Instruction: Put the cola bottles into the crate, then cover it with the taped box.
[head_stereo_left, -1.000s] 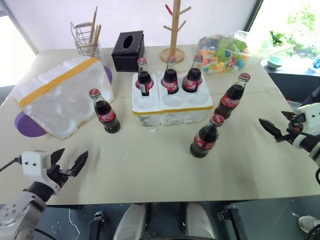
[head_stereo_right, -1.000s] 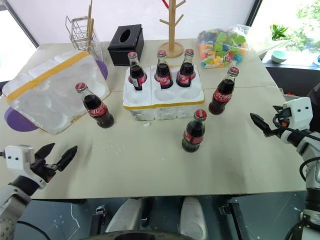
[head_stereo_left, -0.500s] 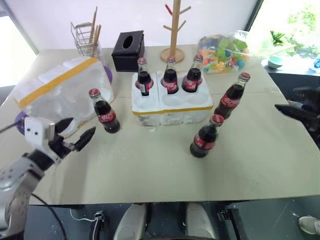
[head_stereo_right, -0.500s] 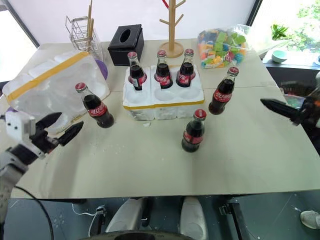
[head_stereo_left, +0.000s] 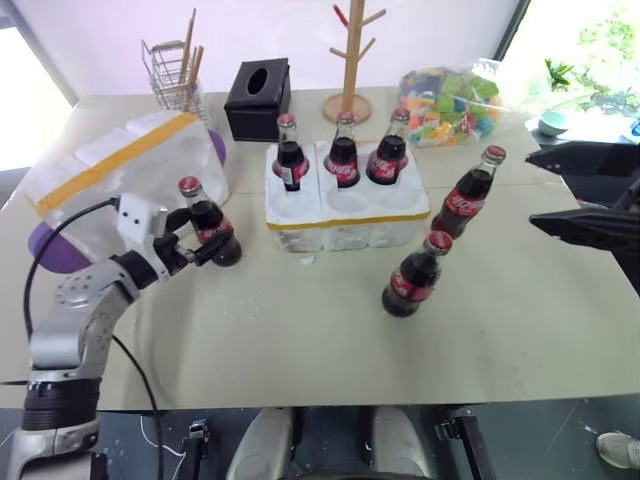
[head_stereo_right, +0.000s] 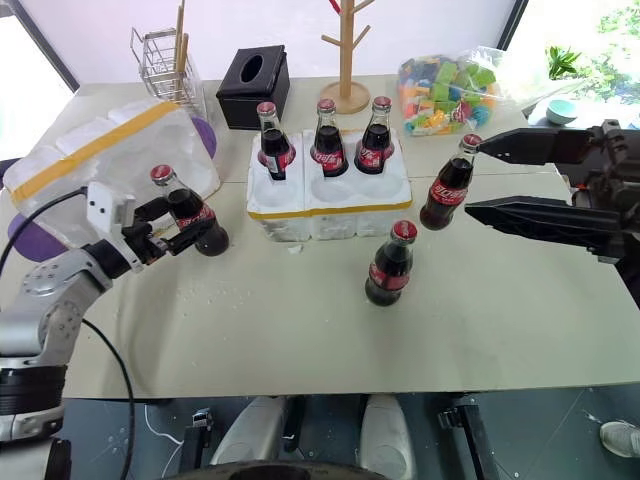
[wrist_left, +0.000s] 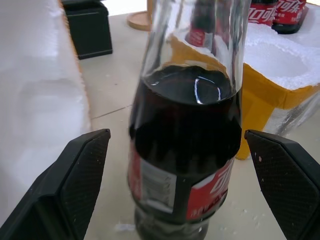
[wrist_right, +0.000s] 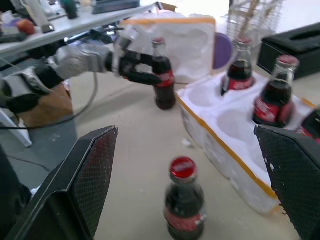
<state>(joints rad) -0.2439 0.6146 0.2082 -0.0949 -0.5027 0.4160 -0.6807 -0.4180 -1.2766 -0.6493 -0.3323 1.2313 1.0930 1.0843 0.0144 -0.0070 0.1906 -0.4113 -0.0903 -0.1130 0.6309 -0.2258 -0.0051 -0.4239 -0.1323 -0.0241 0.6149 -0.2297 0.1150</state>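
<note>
Cola bottles (head_stereo_left: 342, 150) with red-and-white script labels

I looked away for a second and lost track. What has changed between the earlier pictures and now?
The left gripper has reached in from the table's near edge and now brackets the leftmost loose cola bottle, jaws open, not yet closed. The right gripper rose and swung inward toward the bottle right of the crate. All six bottles, the crate and the taped box stayed put.

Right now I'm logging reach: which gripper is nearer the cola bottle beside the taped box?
Left. The left gripper brackets that cola bottle, fingers open; the right gripper hangs open across the table.
</note>
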